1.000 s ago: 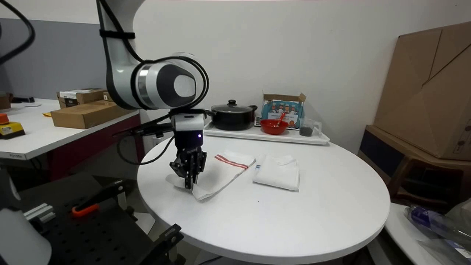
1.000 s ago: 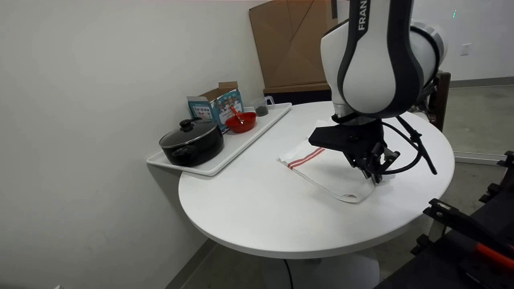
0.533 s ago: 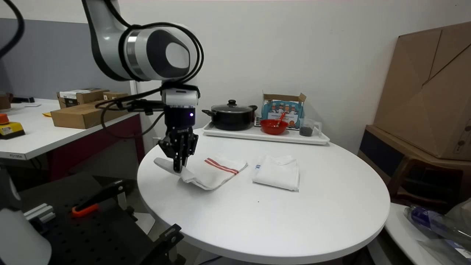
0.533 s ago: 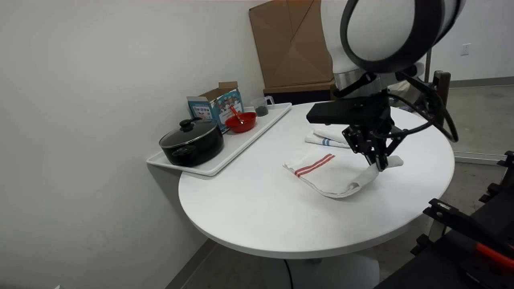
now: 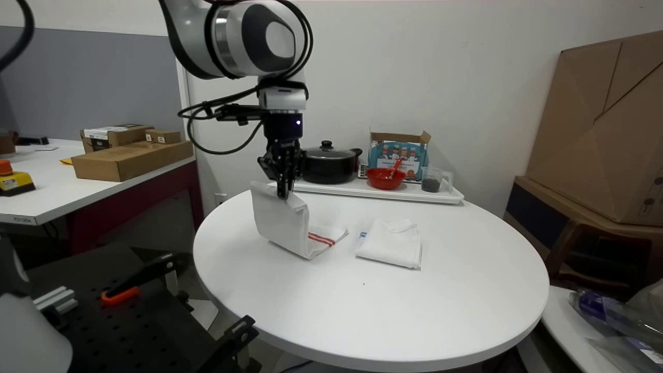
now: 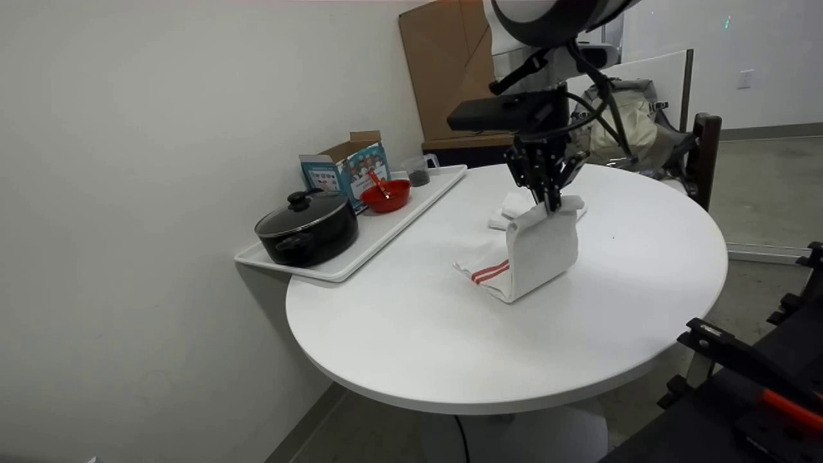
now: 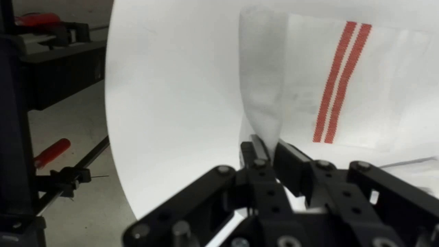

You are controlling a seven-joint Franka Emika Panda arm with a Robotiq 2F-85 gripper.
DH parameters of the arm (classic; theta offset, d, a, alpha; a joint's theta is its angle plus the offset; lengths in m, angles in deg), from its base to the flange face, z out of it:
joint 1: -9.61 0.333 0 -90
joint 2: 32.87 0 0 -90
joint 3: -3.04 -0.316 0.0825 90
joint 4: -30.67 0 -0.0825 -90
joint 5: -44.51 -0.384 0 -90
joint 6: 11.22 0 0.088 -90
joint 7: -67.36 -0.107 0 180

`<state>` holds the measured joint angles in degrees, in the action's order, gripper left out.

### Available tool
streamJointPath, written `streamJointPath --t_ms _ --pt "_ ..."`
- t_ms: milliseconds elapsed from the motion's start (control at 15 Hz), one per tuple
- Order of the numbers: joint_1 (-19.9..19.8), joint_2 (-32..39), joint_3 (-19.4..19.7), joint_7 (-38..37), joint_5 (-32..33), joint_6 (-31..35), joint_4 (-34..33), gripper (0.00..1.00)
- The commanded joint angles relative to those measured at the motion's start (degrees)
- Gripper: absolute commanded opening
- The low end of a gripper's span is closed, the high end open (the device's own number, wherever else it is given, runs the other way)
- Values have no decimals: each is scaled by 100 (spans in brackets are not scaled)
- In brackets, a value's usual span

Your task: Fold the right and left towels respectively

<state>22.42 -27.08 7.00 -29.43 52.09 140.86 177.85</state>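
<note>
The black two-fingered tool (image 5: 285, 196) is clamped on the upper edge of a white cloth towel with two red stripes (image 5: 281, 221), holding one part of it up, nearly upright, off the round white tabletop (image 5: 414, 316). The other part lies flat, its red stripes plain to me in both exterior views. In the wrist view the cloth runs in between the two black fingers (image 7: 291, 161), which press together on it. Just beside it, with a gap between, a folded white cloth towel with a blue mark (image 5: 391, 246) rests flat on the tabletop in a squarish bundle; in an exterior view the raised part (image 6: 545, 251) hides some of it.

A white-and-grey robot arm (image 5: 243, 41) hangs over the scene from above. By the white wall (image 5: 492, 93), a long white rectangular tray (image 6: 379, 235) sits at the tabletop's edge, one end jutting past it. I make out on it a black round pot with a glass lid (image 6: 308, 231), an opened cardboard box with blue printed sides (image 5: 399, 154), a round red bowl (image 5: 382, 180) with a red-handled utensil (image 5: 397, 164) leaning in it, and a clear jug with a handle (image 5: 431, 178), something dark at its bottom. Beyond the tabletop stands a large brown cardboard box (image 5: 603, 129)
</note>
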Motion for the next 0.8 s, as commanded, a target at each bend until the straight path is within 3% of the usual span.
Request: streamJointPath --t_ms 0,733 --pt "-255 708 -135 -212 91 -360 -964 9" --pt "43 2420 206 -332 231 -740 -2835 9"
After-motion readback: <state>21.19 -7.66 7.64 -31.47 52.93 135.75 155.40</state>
